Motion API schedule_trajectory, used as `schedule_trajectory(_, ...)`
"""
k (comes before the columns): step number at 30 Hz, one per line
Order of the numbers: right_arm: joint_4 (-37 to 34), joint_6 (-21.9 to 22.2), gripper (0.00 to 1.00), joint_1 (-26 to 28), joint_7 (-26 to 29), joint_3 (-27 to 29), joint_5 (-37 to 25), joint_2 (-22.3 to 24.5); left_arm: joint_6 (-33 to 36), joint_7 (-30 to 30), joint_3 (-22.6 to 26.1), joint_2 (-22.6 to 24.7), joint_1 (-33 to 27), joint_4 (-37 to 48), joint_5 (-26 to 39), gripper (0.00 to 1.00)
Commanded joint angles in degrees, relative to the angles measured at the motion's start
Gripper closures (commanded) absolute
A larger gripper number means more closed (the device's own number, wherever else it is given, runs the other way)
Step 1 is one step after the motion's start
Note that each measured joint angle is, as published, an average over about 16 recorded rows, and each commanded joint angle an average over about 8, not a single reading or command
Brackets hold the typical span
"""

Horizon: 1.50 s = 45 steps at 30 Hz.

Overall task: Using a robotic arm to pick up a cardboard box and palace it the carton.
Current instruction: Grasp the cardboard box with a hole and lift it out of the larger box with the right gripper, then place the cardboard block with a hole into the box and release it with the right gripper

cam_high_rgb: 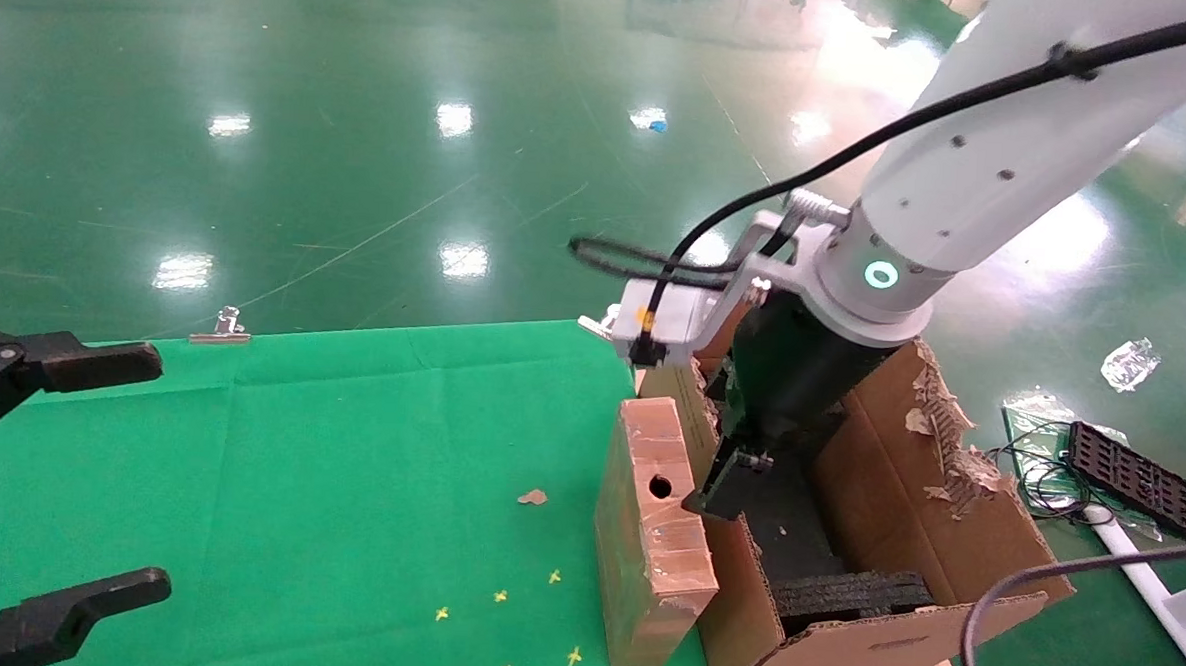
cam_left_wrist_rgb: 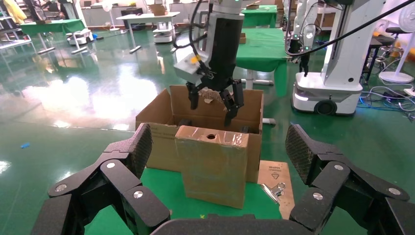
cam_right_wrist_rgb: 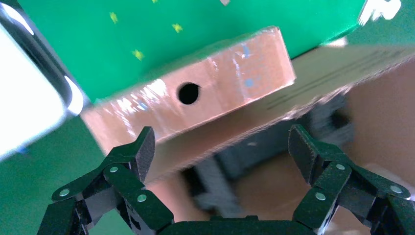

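The cardboard box [cam_high_rgb: 649,536], slim with taped faces and a round hole in its top narrow face, stands upright on the green table against the carton's [cam_high_rgb: 946,509] outer wall. The carton has ragged flaps and black foam blocks [cam_high_rgb: 852,590] inside. My right gripper [cam_high_rgb: 737,469], on the white-tubed arm, hangs open and empty over the carton's inside, just beside the box. The right wrist view shows the gripper [cam_right_wrist_rgb: 222,147], the box [cam_right_wrist_rgb: 195,93] and the carton wall [cam_right_wrist_rgb: 342,63]. My left gripper [cam_high_rgb: 136,473] is open and parked at the table's left. The left wrist view shows the left gripper [cam_left_wrist_rgb: 219,142], box [cam_left_wrist_rgb: 213,166], carton [cam_left_wrist_rgb: 156,117] and right gripper [cam_left_wrist_rgb: 211,105].
A metal binder clip [cam_high_rgb: 221,325] sits at the table's far edge and another [cam_left_wrist_rgb: 271,190] lies near the carton. A cardboard scrap [cam_high_rgb: 533,497] and yellow marks lie on the cloth. A black tray [cam_high_rgb: 1137,477] and cables lie on the floor to the right.
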Motion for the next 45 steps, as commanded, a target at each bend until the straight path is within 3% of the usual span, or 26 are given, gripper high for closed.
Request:
schedule_trajectory(1, -0.54, -0.02, 0.00, 0.76, 4.78, 0.18, 0.88, 1.01, 0.00, 0.00, 0.01, 0.00, 0.00, 0.00, -0.01, 0.00)
schedule_trajectory(8, -7.11, 0.29, 0.00, -1.13, 16.97, 0.49, 6.04, 1.45, -0.02, 0.02, 0.03, -0.01, -0.01, 0.00, -0.02, 0.00)
schedule_trajectory(16, -14.00, 0.09, 0.00, -4.90, 19.93, -0.37, 8.59, -0.52, -0.03, 0.03, 0.07, -0.03, -0.01, 0.00, -0.05, 0.00)
schedule_trajectory(25, -17.20, 0.51, 0.00, -8.00, 21.20, -1.82, 7.92, -3.52, -0.04, 0.05, 0.10, -0.04, -0.02, 0.00, -0.07, 0.00)
schedule_trajectory(27, -17.43, 0.68, 0.07, -8.55, 21.43, -2.11, 7.64, -4.10, -0.05, 0.05, 0.11, -0.04, -0.02, 0.00, -0.07, 0.00)
schedule_trajectory(29, -17.53, 0.86, 0.23, -8.99, 21.63, -2.36, 7.37, -4.57, -0.05, 0.06, 0.12, -0.05, -0.03, 0.00, -0.08, 0.01)
schedule_trajectory(31, -17.52, 1.03, 0.44, -9.37, 21.83, -2.58, 7.10, -4.96, -0.05, 0.06, 0.12, -0.05, -0.03, 0.00, -0.08, 0.08)
schedule_trajectory(33, -17.46, 1.17, 0.68, -9.68, 22.06, -2.78, 6.86, -5.25, -0.06, 0.07, 0.13, -0.05, -0.03, 0.00, -0.09, 0.23)
schedule_trajectory(36, -17.35, 1.30, 0.91, -10.06, 22.47, -3.10, 6.46, -5.63, -0.06, 0.07, 0.14, -0.06, -0.03, 0.00, -0.10, 0.57)
schedule_trajectory(38, -17.30, 1.34, 0.98, -10.25, 22.76, -3.29, 6.22, -5.84, -0.07, 0.08, 0.15, -0.06, -0.03, 0.00, -0.10, 0.79)
schedule_trajectory(40, -17.25, 1.36, 1.00, -10.41, 23.04, -3.46, 6.03, -6.02, -0.07, 0.08, 0.16, -0.07, -0.03, 0.00, -0.11, 0.92)
schedule_trajectory(42, -17.22, 1.36, 1.00, -10.53, 23.25, -3.59, 5.89, -6.15, -0.07, 0.08, 0.16, -0.07, -0.04, 0.00, -0.11, 1.00)
schedule_trajectory(45, -17.23, 1.34, 1.00, -10.70, 23.44, -3.73, 5.77, -6.24, -0.08, 0.09, 0.18, -0.07, -0.04, 0.00, -0.12, 1.00)
